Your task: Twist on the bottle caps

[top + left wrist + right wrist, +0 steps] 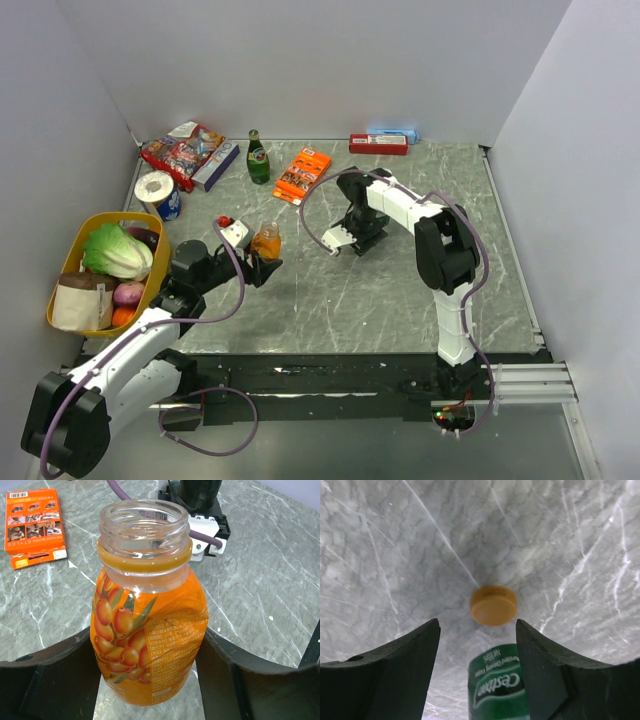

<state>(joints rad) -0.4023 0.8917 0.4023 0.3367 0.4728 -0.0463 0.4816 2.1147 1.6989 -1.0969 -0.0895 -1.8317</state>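
Note:
My left gripper [262, 262] [150, 680] is shut on the squat orange bottle [266, 240] [147, 630] and holds it upright, its mouth open with no cap on it. My right gripper [340, 243] [479, 625] is open and points down at the table. The orange-brown cap [493, 605] lies flat on the marble just beyond its fingertips. A stubby translucent bottle with a green label [497, 685] sits between the right fingers, with a gap on its left side. The whitish cap is out of view.
A yellow basket [68, 262] of vegetables stands at the left edge. At the back are a tall green glass bottle [258, 158], an orange box [302, 174] [35, 527], a red box [378, 143], a snack bag [180, 148] and a blue-and-white roll [158, 192].

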